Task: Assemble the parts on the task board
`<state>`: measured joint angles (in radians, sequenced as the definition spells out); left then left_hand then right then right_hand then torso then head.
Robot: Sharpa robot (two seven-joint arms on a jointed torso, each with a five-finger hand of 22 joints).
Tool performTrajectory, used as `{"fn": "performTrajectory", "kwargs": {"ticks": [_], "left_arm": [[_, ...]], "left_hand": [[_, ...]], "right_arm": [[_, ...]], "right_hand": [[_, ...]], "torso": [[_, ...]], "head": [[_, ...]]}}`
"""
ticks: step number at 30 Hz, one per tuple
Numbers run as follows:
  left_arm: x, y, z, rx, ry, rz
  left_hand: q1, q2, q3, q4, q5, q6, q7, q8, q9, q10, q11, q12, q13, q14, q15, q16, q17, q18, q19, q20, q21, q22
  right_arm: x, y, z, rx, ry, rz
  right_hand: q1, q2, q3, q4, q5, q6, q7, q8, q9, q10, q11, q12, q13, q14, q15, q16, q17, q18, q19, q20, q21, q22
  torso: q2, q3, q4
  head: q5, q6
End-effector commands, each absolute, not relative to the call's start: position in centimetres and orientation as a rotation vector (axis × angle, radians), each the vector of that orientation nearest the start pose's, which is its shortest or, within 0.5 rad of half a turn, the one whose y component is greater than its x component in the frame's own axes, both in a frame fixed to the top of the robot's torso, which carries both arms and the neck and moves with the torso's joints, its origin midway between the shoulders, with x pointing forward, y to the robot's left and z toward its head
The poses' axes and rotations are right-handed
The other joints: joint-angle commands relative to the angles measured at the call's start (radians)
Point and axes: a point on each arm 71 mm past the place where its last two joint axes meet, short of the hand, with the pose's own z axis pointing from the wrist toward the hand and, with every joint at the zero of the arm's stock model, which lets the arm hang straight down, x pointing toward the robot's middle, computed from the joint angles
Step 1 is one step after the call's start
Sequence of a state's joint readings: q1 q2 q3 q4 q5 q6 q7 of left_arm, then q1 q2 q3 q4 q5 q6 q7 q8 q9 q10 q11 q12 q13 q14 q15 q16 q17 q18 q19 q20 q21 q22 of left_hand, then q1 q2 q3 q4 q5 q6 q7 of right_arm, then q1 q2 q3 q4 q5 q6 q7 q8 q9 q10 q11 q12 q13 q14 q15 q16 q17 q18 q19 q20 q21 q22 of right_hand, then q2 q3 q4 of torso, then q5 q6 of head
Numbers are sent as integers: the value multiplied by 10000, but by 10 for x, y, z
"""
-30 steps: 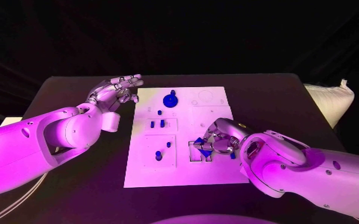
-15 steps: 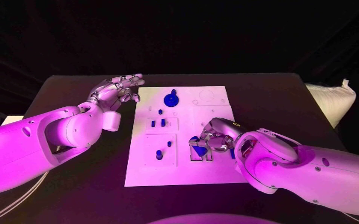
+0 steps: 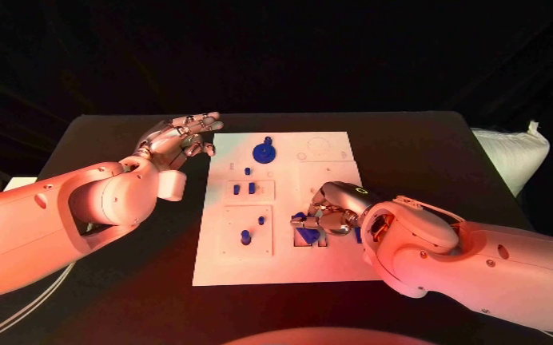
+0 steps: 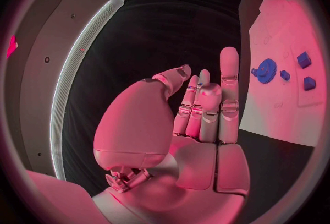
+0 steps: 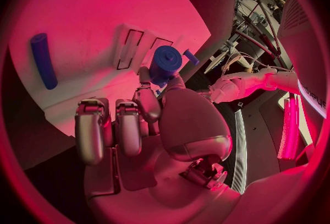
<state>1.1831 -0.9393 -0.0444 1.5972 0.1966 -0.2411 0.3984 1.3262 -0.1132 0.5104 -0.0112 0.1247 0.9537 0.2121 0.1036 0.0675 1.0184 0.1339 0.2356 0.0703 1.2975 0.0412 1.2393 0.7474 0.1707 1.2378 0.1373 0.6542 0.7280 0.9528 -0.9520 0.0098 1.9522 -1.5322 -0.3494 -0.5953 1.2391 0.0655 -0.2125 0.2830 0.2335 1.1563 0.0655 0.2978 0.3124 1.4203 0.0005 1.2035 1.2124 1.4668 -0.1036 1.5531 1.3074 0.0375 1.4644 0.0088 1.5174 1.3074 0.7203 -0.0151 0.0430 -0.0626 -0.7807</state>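
The white task board (image 3: 282, 259) lies mid-table. My right hand (image 3: 332, 212) rests over its near right area, pinching a blue part (image 3: 308, 234) between thumb and fingertips just above a rectangular recess. In the right wrist view that blue part (image 5: 165, 63) is rounded and sits at the fingertips (image 5: 146, 98), with a blue cylinder (image 5: 43, 60) lying loose on the board beside it. A blue gear (image 3: 264, 153) stands at the board's far end. Small blue pieces (image 3: 243, 190) sit in the left column. My left hand (image 3: 180, 140) hovers off the board's far left corner, fingers spread, holding nothing.
More small blue pieces (image 3: 244, 237) sit in the near left recess. A white bag (image 3: 508, 158) lies past the table's right edge. The black table (image 3: 127, 281) stretches to the left of the board and in front of it.
My right hand has drawn slightly left and closer over the recess, turning the blue part in its fingers. The left hand has stayed where it was.
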Motion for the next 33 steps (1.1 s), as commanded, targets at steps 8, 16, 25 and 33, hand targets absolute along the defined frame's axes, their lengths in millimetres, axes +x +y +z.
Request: {"fn": "performTrajectory", "kwargs": {"ticks": [8,16,25,33], "left_arm": [[471,234,-184,-13458,13813,-16476],[471,234,-184,-13458,13815,-16477],[471,234,-184,-13464,13820,-16463],[471,234,-184,-13465,13822,-16465]], "left_hand": [[-87,-14,-68,5,-5,-52,-7,63,7,-92,11,59,-2,-66,2,58,-9,113,-76,-15,-49,-16],[-87,-14,-68,5,-5,-52,-7,63,7,-92,11,59,-2,-66,2,58,-9,113,-76,-15,-49,-16],[-81,-17,-68,-7,-3,-65,-8,67,6,-111,11,73,-3,-72,2,59,-21,114,-78,-13,-50,-17],[-81,-17,-68,-7,-3,-65,-8,67,6,-111,11,73,-3,-72,2,59,-21,114,-78,-13,-50,-17]], "right_arm": [[361,-163,-239,-181,19622,4800],[361,-162,-239,-445,19580,4706],[363,-162,-236,-313,19136,4778],[362,-161,-233,-298,18789,4870]], "right_hand": [[7,154,-47,-11,-9,573,-491,106,115,1052,-539,2443,2592,1016,-84,112,2514,-217,811,-109,83,2040],[-220,193,-181,56,-53,543,-513,199,275,1072,-563,2457,2626,1024,-110,134,2555,-227,828,-140,111,2079],[-1599,328,-935,85,-1603,358,-503,333,629,1039,-549,2306,2577,1008,-105,92,2479,-205,790,-145,44,2000],[-2578,223,-1363,104,-1810,277,-500,400,834,1043,-550,2274,2596,1009,-104,93,2483,-205,790,-143,39,2000]], "torso": [[6,2,2],[3,-3,-1],[1,-6,2],[2,0,0]], "head": [[-4,-23],[-1,-26],[-11,-10],[-1,-17]]}}
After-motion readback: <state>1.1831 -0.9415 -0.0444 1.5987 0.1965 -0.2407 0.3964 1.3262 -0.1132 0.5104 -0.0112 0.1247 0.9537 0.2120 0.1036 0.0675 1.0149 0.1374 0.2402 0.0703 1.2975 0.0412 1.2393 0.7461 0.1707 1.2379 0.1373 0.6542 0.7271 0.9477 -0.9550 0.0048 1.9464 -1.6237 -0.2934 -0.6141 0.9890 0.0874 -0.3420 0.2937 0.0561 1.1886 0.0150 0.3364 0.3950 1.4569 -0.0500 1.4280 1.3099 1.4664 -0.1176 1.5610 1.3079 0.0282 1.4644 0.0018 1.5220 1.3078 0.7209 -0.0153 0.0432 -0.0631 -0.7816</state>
